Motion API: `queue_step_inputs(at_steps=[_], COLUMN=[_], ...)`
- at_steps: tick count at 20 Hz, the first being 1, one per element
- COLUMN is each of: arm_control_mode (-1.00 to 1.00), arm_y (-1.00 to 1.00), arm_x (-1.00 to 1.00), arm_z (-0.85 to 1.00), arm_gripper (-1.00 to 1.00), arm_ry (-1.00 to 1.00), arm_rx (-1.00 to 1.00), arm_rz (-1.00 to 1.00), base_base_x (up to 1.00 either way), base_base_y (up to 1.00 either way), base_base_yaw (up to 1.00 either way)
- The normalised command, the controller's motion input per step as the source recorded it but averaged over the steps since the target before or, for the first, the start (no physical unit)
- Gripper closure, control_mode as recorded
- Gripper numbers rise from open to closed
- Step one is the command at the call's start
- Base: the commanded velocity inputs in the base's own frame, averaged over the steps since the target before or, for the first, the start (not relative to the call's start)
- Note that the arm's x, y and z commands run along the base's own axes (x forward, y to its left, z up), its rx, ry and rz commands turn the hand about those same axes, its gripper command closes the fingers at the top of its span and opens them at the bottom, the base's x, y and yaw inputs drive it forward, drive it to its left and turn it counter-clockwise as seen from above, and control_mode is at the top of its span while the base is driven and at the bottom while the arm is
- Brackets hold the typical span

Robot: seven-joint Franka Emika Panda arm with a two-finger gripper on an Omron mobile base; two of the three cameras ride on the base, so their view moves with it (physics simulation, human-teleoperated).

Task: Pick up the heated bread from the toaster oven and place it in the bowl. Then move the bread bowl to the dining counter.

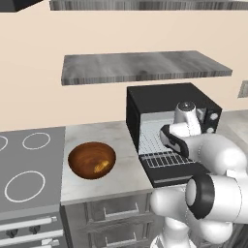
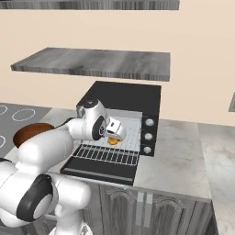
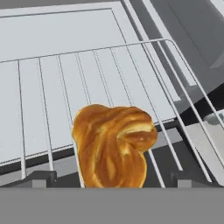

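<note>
Gripper hovering over the heated bread on the toaster oven rack, fingers wide; centering before closing is advisable.

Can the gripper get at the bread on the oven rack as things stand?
Probably yes. The toaster oven door is down, the gripper is open, and the bread lies on the rack between its fingertips with nothing in between.

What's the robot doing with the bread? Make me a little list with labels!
bread: golden-brown twisted bun lying on the wire rack
oven: black boxy toaster oven, door dropped open
gripper: gripper open, fingertips either side of the bun, not closed on it
bowl: round dark-brown wooden bowl on the marbled worktop, left of the oven, with nothing inside
stove: grey hob left of the bowl
</note>
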Motion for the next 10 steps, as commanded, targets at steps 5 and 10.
queue_step_inputs(at_steps=[5, 10], arm_control_mode=[-1.00, -1.00], arm_y=[0.00, 0.00], arm_x=[0.11, 0.05], arm_z=[-0.18, -0.26], arm_gripper=[-1.00, -1.00], arm_ry=[0.07, 0.07], arm_rx=[0.00, 0.00], arm_rz=[0.00, 0.00], base_base_x=[0.00, 0.00], base_base_y=[0.00, 0.00], base_base_yaw=[0.00, 0.00])
